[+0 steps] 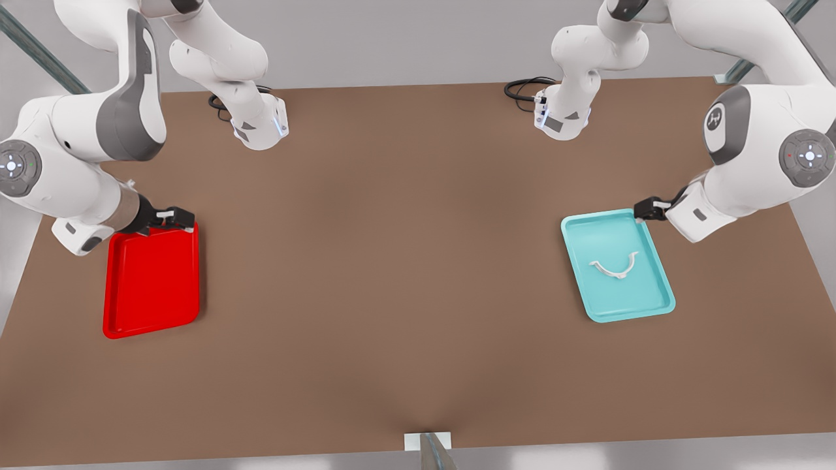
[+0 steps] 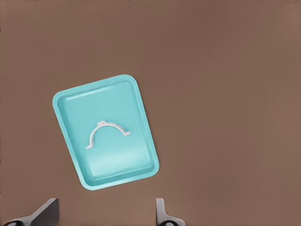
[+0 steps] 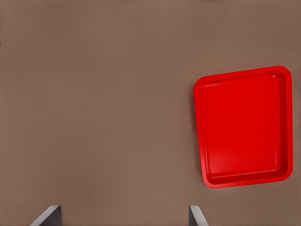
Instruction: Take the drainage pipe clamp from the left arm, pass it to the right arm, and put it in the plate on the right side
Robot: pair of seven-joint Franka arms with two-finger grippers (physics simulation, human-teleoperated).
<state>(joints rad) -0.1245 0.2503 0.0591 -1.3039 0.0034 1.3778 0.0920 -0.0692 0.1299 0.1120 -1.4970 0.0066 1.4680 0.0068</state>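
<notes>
Clamp: drainage pipe clamp (image 1: 614,268) is lying in the teal tray (image 1: 653,300), lower right; likely light, stiff, best pinched mid-arc.
Plate: plate (image 1: 151,326) is sitting lower left.
Left gripper: left gripper (image 1: 648,209) is hovering, released, over the tray's far corner.
Right gripper: right gripper (image 1: 175,217) is hanging, fingers spread, over the plate's far rim.

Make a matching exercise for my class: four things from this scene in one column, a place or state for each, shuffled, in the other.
Things
1. clamp
2. red tray
3. left hand
4. right hand

Places or states
A. open, above the red tray's far edge
B. bare, at the front view's left
C. lying in the teal tray
D. open, above the teal tray's far corner

Pairs: 1-C, 2-B, 3-D, 4-A
</notes>
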